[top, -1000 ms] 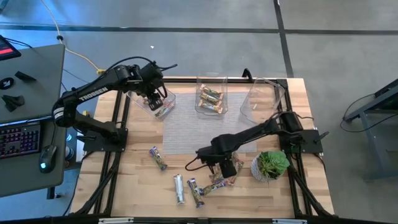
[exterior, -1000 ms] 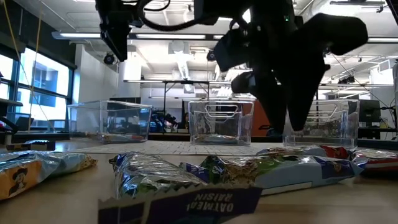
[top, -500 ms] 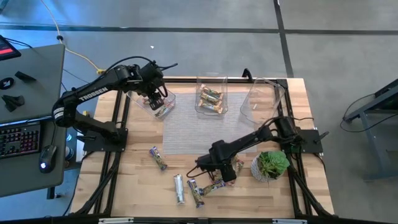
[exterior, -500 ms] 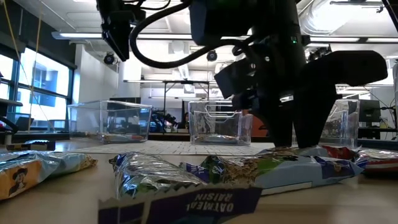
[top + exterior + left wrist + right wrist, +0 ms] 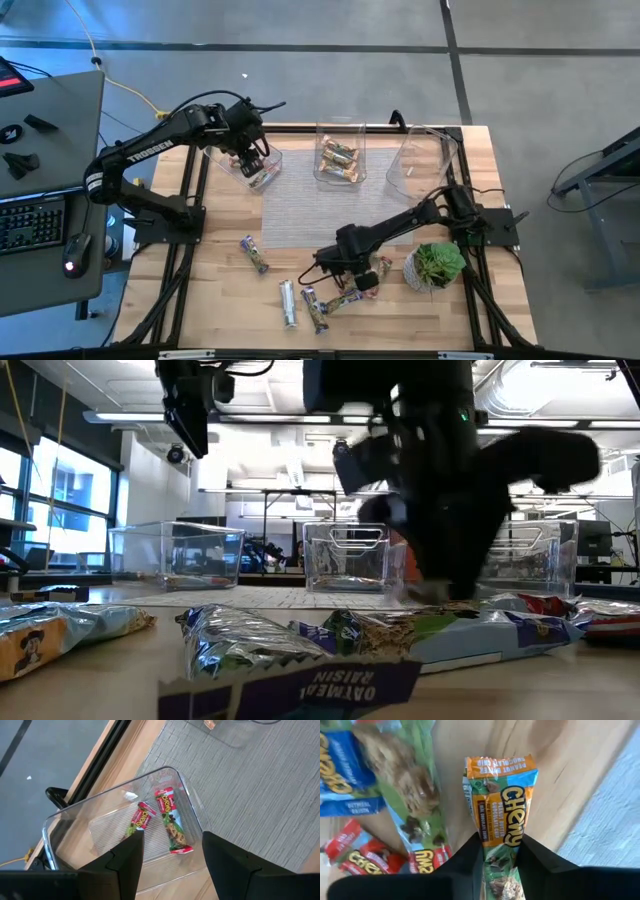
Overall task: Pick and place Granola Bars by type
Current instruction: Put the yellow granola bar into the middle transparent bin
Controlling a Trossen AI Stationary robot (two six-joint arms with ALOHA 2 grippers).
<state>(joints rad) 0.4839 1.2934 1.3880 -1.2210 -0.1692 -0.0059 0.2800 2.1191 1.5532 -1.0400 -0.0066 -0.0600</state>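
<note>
Wooden bench [image 5: 220, 300] with a grey woven mat [image 5: 300, 205] at its centre and three clear bins along the far edge. Right claw [image 5: 362, 276] is down at the bench surface near the front, beside a small potted plant [image 5: 437, 264]; in its wrist view the two fingers [image 5: 466, 865] press both long sides of an orange-and-green Chewy bar [image 5: 502, 827], whose long axis runs straight out from the claw, orange end farthest away. Beside that bar lie a blue-and-green bar [image 5: 380, 775] and a red bar [image 5: 415, 860]. Further bars are scattered at the bench front: a purple one [image 5: 254, 253] lying diagonally and a silver one [image 5: 288, 303] lying roughly front to back. Left claw [image 5: 249, 160] hangs over the left bin [image 5: 100, 827], fingers apart and holding nothing; two red-and-green bars [image 5: 170, 820] lie in that bin, at an angle to each other. Middle bin [image 5: 340, 175] holds orange-wrapped bars [image 5: 338, 158].
</note>
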